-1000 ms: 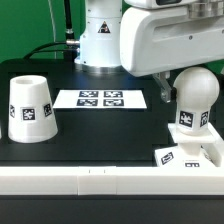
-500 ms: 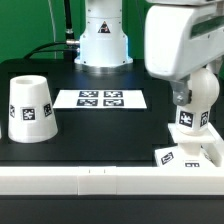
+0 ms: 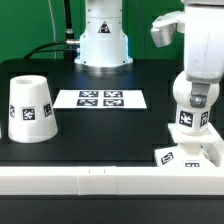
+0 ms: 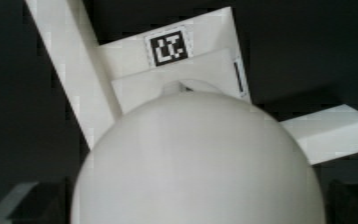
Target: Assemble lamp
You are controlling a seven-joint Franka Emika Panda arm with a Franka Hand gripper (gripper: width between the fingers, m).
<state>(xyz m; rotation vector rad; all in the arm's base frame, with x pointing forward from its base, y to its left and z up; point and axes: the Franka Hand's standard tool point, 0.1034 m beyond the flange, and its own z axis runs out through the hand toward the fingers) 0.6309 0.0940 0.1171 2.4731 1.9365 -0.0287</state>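
The white bulb [image 3: 189,117] stands upright on the stepped square base [image 3: 188,155] at the exterior view's right, a tag on its neck. My gripper [image 3: 196,97] is down over the bulb's round head and hides part of it. In the wrist view the bulb head [image 4: 197,160] fills the space between my fingers, which show only as dark shapes at the frame's edges, with a narrow gap on each side. My gripper [image 4: 194,208] looks open around it. The tagged base [image 4: 167,55] lies beyond. The cup-like shade [image 3: 30,108] stands rim down at the exterior view's left.
The marker board [image 3: 101,98] lies flat in the middle of the black table. The arm's own pedestal [image 3: 103,40] stands behind it. A white rail [image 3: 90,184] runs along the table's front edge.
The gripper has turned in place over the bulb's head, which showed fully before. Bulb, base and shade have not moved.
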